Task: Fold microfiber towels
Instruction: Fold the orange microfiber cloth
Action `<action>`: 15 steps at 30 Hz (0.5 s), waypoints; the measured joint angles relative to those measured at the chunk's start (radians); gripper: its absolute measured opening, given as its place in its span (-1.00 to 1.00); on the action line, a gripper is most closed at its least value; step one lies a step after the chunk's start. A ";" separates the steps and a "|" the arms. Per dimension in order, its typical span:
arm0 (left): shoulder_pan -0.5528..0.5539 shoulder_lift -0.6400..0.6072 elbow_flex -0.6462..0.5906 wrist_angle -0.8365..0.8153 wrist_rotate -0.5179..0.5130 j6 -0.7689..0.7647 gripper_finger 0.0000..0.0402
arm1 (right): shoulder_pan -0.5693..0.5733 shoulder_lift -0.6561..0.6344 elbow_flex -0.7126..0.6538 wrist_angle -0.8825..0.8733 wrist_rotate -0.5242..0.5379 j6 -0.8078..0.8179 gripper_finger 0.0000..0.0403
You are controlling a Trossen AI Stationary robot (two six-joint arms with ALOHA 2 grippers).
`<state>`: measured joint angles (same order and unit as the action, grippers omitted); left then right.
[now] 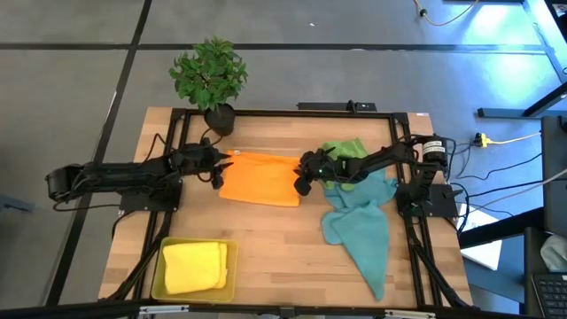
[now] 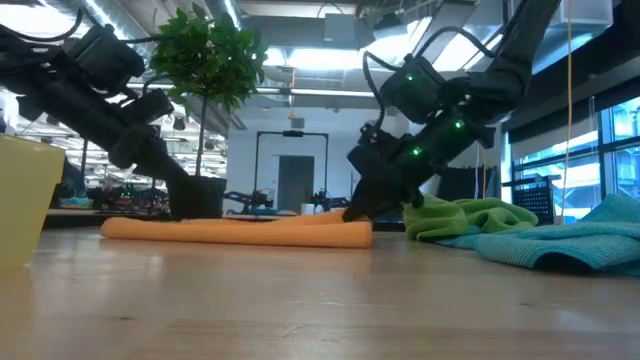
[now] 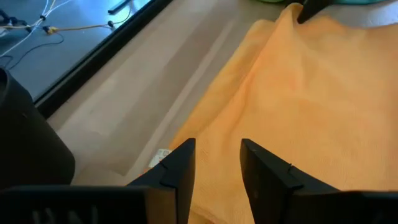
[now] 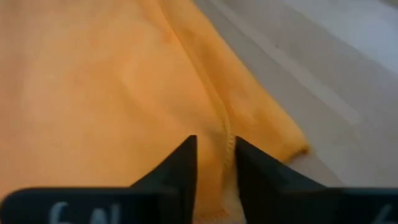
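Left gripper (image 1: 215, 170), fingers apart, sits at the orange towel's (image 1: 260, 178) left edge — right gripper (image 1: 302, 175), fingers slightly parted over the hem, at its right edge. Towel's long axis runs between them, flat on the wooden table (image 1: 283, 257). Plant (image 1: 210, 75) behind, workshop beyond.
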<state>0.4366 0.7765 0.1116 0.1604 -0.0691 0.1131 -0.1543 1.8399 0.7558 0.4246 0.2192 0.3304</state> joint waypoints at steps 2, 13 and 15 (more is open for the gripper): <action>0.000 0.000 0.014 -0.013 0.000 -0.005 -0.41 | 0.000 -0.011 0.009 -0.006 0.000 -0.018 -0.37; -0.031 0.002 0.030 -0.106 -0.029 -0.052 -0.42 | 0.000 -0.111 0.021 -0.063 0.102 -0.052 -0.19; -0.031 0.004 0.030 -0.136 -0.055 -0.060 -0.42 | 0.000 -0.110 0.021 -0.063 0.102 -0.052 -0.19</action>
<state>0.4057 0.7804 0.1413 0.0240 -0.1241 0.0528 -0.1543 1.7296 0.7773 0.3620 0.3207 0.2787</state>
